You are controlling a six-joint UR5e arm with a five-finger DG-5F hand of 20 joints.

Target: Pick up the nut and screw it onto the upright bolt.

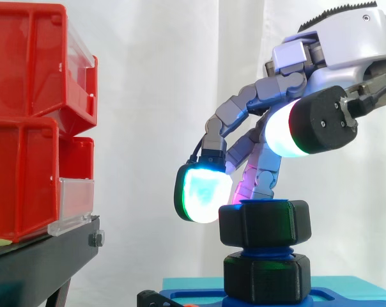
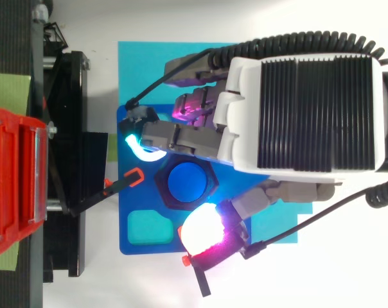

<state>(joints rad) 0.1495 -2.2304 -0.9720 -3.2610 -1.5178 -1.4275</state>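
Note:
A black hex nut (image 1: 264,224) sits on top of the upright blue bolt (image 2: 187,181), level with the bolt's end. A second black nut (image 1: 266,276) sits lower on the same bolt, with blue thread (image 1: 264,251) showing between them. My hand (image 1: 346,45) hovers above and to the right, with its fingers arched loosely down around the upper nut. A cyan-glowing fingertip (image 1: 202,192) hangs just left of the nut, and a magenta-lit finger stands behind it. The thumb pad (image 1: 285,131) glows white and green well above the nut, apart from it. Nothing is held.
The bolt stands on a blue plate (image 2: 142,212) with a cyan recess (image 2: 146,228), lying on a cyan mat (image 2: 136,70). Red bins (image 1: 27,128) on a black stand (image 1: 39,262) fill the left side. A black lever with an orange tip (image 2: 133,178) points at the bolt.

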